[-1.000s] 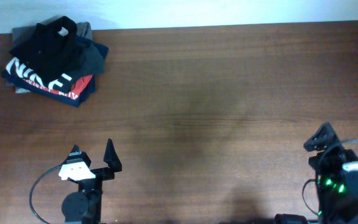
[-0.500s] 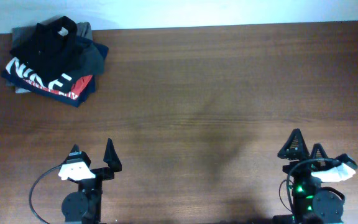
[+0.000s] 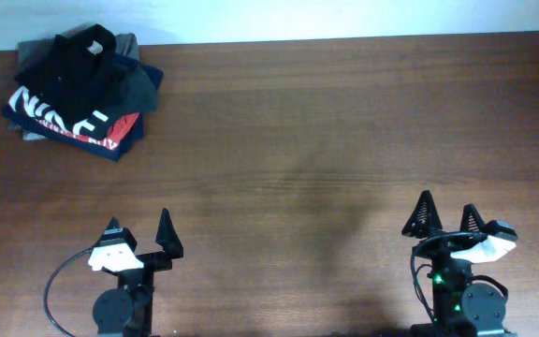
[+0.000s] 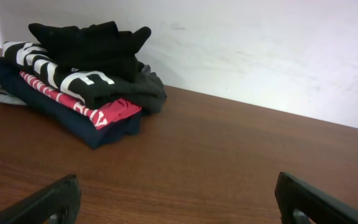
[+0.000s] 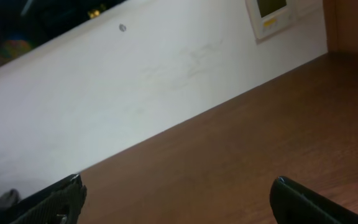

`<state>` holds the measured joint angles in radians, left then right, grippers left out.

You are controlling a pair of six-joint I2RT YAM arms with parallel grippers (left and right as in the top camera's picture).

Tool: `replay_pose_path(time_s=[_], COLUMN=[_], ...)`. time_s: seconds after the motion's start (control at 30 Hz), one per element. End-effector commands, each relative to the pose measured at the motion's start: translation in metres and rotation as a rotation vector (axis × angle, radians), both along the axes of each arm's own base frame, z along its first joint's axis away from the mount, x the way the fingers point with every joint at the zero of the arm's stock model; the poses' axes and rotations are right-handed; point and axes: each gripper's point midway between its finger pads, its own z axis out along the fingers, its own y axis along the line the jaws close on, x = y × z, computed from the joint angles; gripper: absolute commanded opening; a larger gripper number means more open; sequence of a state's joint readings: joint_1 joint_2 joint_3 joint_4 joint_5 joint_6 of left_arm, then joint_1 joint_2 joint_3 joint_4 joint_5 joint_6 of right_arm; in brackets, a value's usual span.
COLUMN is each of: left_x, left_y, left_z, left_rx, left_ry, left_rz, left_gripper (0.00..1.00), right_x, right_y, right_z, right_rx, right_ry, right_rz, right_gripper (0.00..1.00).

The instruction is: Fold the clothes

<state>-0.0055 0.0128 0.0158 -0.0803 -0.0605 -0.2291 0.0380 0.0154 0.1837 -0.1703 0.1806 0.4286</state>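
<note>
The clothes (image 3: 71, 58), a plain black top with a small white neck tag, lie folded on top of a pile at the table's far left corner. In the left wrist view the clothes (image 4: 95, 45) crown that pile, well ahead of the fingers. My left gripper (image 3: 138, 223) stands open near the front edge, far from the pile, with nothing between its fingers (image 4: 61, 198). At the front right my right gripper (image 3: 447, 208) is open too and holds nothing; in its wrist view its fingers (image 5: 303, 200) frame only bare wood.
Under the black top lie a black T-shirt with white NIKE lettering (image 3: 56, 110), a grey garment (image 3: 144, 82) and a navy one with a red patch (image 3: 112, 139). The brown wooden table (image 3: 326, 131) ends at a white wall (image 4: 260, 43). A wall panel (image 5: 272, 14) hangs far right.
The right arm has swung left from the table's right edge and now points its open fingers toward the far side. The left arm and the pile have not moved.
</note>
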Motion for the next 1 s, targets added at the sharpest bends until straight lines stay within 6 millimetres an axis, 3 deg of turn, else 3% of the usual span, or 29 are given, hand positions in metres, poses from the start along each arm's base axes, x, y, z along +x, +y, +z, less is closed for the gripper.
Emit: replay_pose_path(time_s=[0.0, 0.3, 0.5, 0.97], left_x=[0.000, 0.000, 0.000, 0.000], left_y=[-0.001, -0.001, -0.001, -0.001], left_z=[-0.002, -0.002, -0.002, -0.001], left_rx=[-0.002, -0.002, -0.002, -0.002], left_ry=[-0.001, -0.001, -0.001, -0.001], left_rz=[-0.005, -0.005, -0.005, -0.005], left_gripper=[1.00, 0.99, 0.99, 0.99], right_x=[0.003, 0.012, 0.015, 0.014], right_y=[0.011, 0.033, 0.035, 0.038], right_z=[-0.010, -0.031, -0.051, -0.062], right_rx=[-0.033, -0.097, -0.124, -0.420], right_ry=[0.015, 0.002, 0.040, 0.093], right_rz=[0.052, 0.173, 0.187, 0.217], right_gripper=[0.99, 0.99, 0.99, 0.99])
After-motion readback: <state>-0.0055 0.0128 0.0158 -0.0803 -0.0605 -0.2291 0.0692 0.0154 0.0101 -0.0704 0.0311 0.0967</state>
